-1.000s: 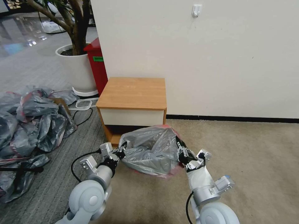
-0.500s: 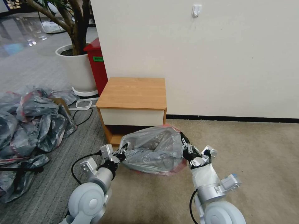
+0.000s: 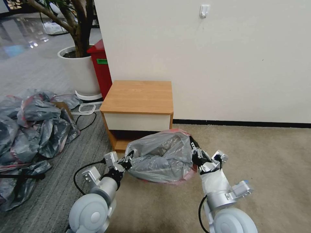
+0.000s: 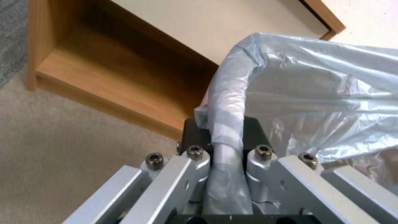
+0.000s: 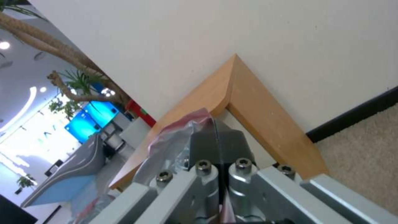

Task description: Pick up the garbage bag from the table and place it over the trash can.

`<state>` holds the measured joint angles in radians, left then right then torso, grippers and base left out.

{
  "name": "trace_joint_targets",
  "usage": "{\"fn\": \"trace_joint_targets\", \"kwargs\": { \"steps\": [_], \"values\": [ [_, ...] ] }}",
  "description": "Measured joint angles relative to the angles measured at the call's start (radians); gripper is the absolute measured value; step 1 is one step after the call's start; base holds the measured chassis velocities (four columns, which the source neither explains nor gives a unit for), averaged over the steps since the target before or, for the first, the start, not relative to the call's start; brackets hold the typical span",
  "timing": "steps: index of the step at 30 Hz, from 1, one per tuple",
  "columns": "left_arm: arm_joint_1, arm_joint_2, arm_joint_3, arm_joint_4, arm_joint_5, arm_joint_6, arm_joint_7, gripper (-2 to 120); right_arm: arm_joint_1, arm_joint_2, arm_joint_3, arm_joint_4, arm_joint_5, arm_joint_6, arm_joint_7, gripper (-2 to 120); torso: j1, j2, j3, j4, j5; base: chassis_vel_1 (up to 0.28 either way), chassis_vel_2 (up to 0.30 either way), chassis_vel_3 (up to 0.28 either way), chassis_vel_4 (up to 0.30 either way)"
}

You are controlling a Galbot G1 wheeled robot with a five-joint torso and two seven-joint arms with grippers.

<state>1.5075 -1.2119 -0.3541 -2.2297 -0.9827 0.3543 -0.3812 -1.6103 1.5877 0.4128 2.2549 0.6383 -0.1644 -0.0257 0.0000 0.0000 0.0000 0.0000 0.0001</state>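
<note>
A white wall [image 3: 226,58] is seen behind one wooden desk [image 3: 139,96], whose top is bare. To the left of the desk, one white planter [image 3: 81,72] with a tree and one red bin [image 3: 102,69] are stood, and a heap of grey-and-pink bags [image 3: 30,129] is spread over the grey floor. One garbage bag [image 3: 160,155] is held stretched over a trash can's rim by two grippers, low in front of the desk's open shelf and above the beige carpet [image 3: 259,155]; the shelf is partly hidden by it. The bag's left edge is clamped by the left gripper [image 3: 127,160], the can's covered rim being pinched between its fingers [image 4: 197,155]. The pinkish-red rim on the right is pinched by the right gripper [image 3: 195,156], its jaws closed tight. Compared with half a second earlier, the bag has been lifted slightly and the right gripper has been shifted a little outward.
</note>
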Motion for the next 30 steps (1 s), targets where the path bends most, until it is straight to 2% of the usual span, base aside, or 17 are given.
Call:
{"fn": "trace_joint_targets", "kwargs": {
  "steps": [5,10,15,23,30],
  "values": [
    [0.013,0.0,0.0,-0.005,0.001,0.002,0.015,7,0.037,-0.047,0.016,0.001,0.034,-0.041,0.035,0,0.0,0.0,0.0,0.0,0.0001,0.0,0.0,0.0,0.0],
    [0.024,0.005,-0.016,-0.014,0.0,0.003,0.036,7,0.066,-0.141,0.045,-0.006,0.096,-0.159,0.082,0,0.0,0.0,0.0,0.0,0.0001,0.0,0.0,0.0,0.0],
    [0.021,0.009,-0.031,-0.014,-0.018,0.004,0.041,7,0.056,-0.188,0.054,-0.014,0.127,-0.217,0.094,0,0.0,0.0,0.0,0.0,0.0,0.0,0.0,0.0,0.0],
    [0.009,0.004,-0.046,-0.012,-0.105,0.009,0.025,7,0.057,-0.173,0.039,-0.058,0.123,-0.188,0.087,0,0.0,0.0,0.0,0.0,-0.0001,0.0,0.0,0.0,0.0],
    [-0.003,0.015,-0.063,-0.017,-0.186,0.018,-0.005,7,0.104,-0.145,0.018,-0.177,0.053,-0.146,0.053,0,0.0,0.0,0.0,0.0,-0.0001,0.0,0.0,0.0,0.0]
  ]
}}
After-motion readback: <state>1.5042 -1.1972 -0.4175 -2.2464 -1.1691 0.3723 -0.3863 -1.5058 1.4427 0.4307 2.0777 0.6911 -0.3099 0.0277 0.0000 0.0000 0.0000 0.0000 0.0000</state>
